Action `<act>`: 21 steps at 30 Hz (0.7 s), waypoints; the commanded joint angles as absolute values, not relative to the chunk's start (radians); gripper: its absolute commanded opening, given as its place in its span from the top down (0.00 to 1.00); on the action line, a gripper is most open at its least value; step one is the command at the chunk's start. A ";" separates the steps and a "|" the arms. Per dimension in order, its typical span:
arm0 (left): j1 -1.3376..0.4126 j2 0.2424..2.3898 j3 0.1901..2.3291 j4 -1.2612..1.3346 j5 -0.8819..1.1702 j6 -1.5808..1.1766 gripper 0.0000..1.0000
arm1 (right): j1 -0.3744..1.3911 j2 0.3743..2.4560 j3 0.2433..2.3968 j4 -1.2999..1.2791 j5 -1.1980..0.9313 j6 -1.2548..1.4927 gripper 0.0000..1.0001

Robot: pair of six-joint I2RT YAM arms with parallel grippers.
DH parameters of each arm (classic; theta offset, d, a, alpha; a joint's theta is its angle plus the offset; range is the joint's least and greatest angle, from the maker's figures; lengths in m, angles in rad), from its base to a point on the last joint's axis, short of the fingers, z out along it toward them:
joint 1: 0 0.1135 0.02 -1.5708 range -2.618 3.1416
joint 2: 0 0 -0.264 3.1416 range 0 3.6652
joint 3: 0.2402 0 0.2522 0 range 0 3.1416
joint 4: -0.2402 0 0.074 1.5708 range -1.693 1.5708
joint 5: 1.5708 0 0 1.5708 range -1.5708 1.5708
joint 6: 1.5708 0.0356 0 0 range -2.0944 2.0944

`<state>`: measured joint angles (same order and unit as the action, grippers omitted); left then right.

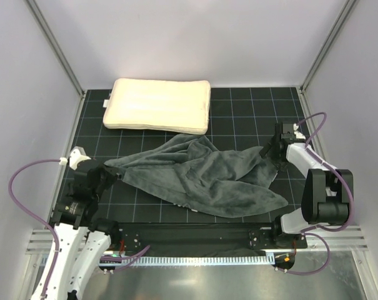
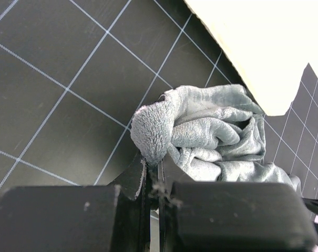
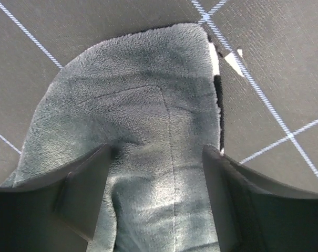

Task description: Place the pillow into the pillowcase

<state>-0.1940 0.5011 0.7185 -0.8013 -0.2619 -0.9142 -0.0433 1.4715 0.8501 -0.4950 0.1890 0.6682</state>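
Observation:
The cream pillow [image 1: 159, 104] lies flat at the back of the black grid mat; its edge also shows in the left wrist view [image 2: 264, 47]. The pillowcase [image 1: 201, 175], grey plush side up, lies crumpled across the middle. My left gripper [image 1: 102, 173] is shut on the pillowcase's left corner [image 2: 153, 131], bunched between the jaws. My right gripper [image 1: 268, 152] is open, its jaws wide apart over the pillowcase's right corner [image 3: 148, 131], which lies flat on the mat. A sliver of zebra print [image 3: 216, 58] shows at that corner's edge.
White walls and metal frame posts [image 1: 54, 44] enclose the mat on three sides. A black rail [image 1: 195, 237] with the arm bases runs along the near edge. Purple cables [image 1: 26, 175] loop beside each arm.

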 commanded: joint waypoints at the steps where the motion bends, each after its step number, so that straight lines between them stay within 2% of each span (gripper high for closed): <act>1: -0.183 0.477 0.727 -0.778 -0.301 -0.910 1.00 | -0.046 1.489 0.842 -0.426 0.179 0.718 0.35; 3: -0.183 0.471 0.733 -0.781 -0.302 -0.900 0.99 | -0.046 1.515 0.844 -0.419 0.189 0.718 0.58; 4: -0.184 0.468 0.739 -0.784 -0.304 -0.894 1.00 | -0.046 1.522 0.851 -0.423 0.207 0.721 0.77; 6: -0.184 0.463 0.742 -0.790 -0.310 -0.890 1.00 | -0.046 1.525 0.862 -0.455 0.257 0.730 0.91; 8: -0.183 0.457 0.739 -0.792 -0.308 -0.884 1.00 | -0.051 1.514 0.887 -0.503 0.337 0.739 0.96; 18: -0.184 0.400 0.605 -0.716 -0.086 -0.906 1.00 | -0.236 1.258 0.943 -0.607 0.474 0.767 0.96; 21: -0.189 0.425 0.551 -0.670 -0.022 -0.928 1.00 | -0.310 1.227 0.968 -0.585 0.412 0.750 0.96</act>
<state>-0.1917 0.4068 0.5934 -0.7563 -0.1265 -0.9100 -0.2466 1.2587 0.9146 -0.5961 0.3840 0.7437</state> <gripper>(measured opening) 0.042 0.059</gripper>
